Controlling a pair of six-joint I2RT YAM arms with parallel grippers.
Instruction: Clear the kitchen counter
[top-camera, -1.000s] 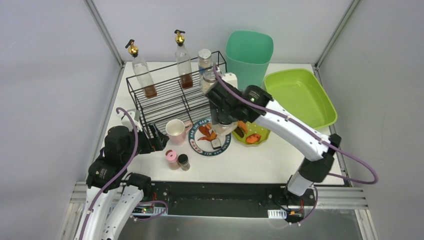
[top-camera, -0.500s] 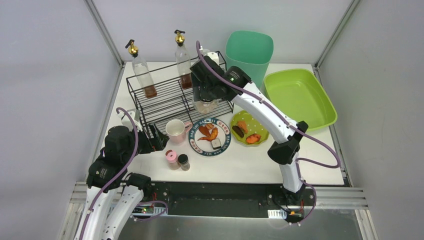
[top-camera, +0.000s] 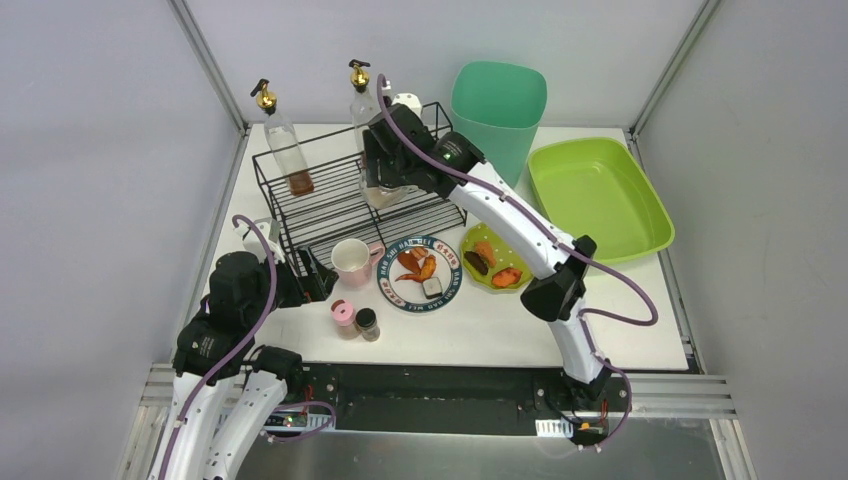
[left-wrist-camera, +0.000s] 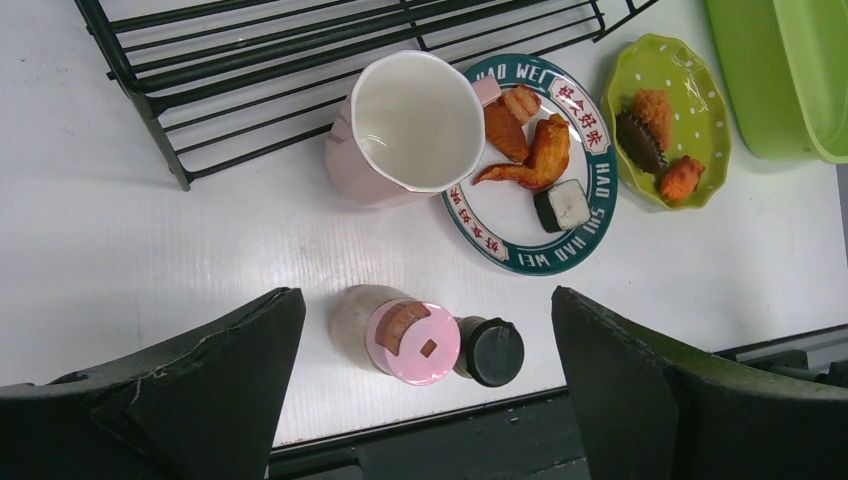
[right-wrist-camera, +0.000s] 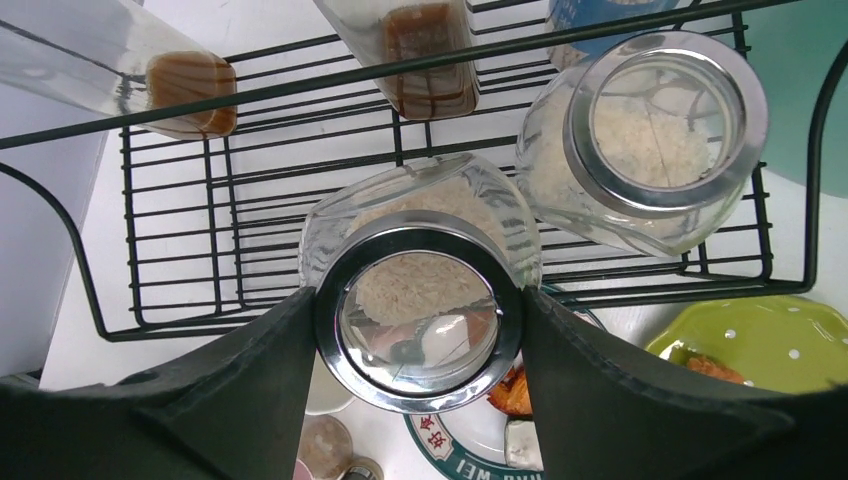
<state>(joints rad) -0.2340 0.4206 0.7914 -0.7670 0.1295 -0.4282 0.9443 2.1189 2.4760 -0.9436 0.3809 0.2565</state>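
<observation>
The right gripper's (right-wrist-camera: 418, 330) fingers clamp a rice-filled glass jar (right-wrist-camera: 420, 285) at its metal lid, over the black wire rack (top-camera: 320, 200) at the far left of the white kitchen counter (top-camera: 470, 325), beside a second rice jar (right-wrist-camera: 650, 140). The left gripper (left-wrist-camera: 425, 310) hangs wide open and holds nothing, above a pink-lidded shaker (left-wrist-camera: 410, 340) by the counter's near edge.

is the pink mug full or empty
Empty: the pink mug stands upright and the left wrist view shows its bare white inside.
</observation>
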